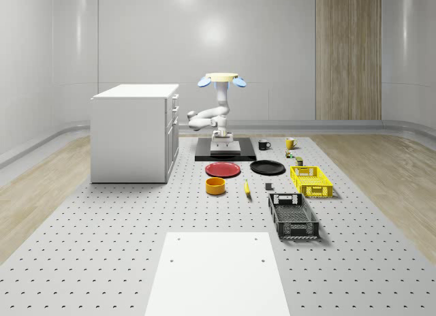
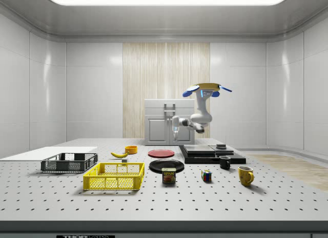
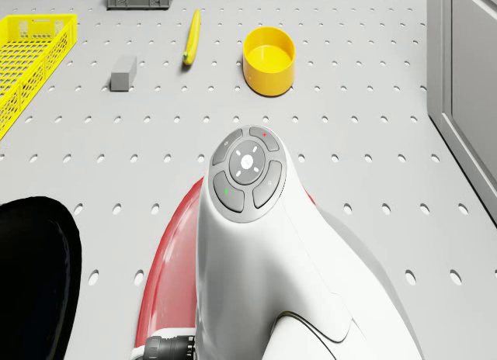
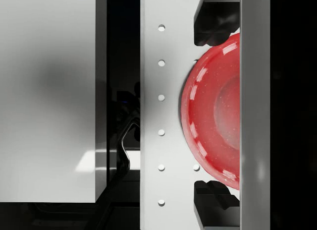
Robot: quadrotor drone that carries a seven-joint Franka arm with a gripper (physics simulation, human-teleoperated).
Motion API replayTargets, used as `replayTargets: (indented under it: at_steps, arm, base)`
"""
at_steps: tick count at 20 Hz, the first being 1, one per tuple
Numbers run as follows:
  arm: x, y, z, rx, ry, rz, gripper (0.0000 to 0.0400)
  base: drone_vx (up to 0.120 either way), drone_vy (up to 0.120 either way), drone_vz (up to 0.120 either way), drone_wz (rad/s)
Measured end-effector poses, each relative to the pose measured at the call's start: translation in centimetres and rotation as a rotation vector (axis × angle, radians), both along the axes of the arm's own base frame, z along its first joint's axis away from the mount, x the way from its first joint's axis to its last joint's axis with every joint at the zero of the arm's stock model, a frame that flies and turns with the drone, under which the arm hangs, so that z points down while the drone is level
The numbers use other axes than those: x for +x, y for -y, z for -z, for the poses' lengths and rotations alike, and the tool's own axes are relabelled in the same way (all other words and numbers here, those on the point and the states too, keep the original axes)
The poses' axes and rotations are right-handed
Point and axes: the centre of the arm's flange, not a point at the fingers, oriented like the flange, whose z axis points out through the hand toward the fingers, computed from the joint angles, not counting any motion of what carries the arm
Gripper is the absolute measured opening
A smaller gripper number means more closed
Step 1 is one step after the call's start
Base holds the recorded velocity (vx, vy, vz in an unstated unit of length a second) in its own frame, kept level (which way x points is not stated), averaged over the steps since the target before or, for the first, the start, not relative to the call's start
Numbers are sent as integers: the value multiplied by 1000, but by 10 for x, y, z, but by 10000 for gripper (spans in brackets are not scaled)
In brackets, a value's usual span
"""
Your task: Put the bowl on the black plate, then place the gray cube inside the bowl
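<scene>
In the whole-scene view, going left to right, we see the white cabinet, then the bowl, a plain yellow-orange round cup with straight walls, upright and empty on the perforated table, just in front of the red plate. Next come the banana, the small gray cube and the black plate, bare and well apart from the bowl. We see the drone hovering over the black pad behind the plates; the gripper hangs wide open above the red plate, holding nothing.

Pale panelled walls, wood-strip panel, white cabinet, perforated table.
</scene>
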Motion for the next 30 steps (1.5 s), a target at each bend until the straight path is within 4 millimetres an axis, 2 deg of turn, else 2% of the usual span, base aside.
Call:
replayTargets:
  at_steps: [30]
  arm:
    - [0,0,0,0,0,0,400]
  base:
    - [120,0,0,0]
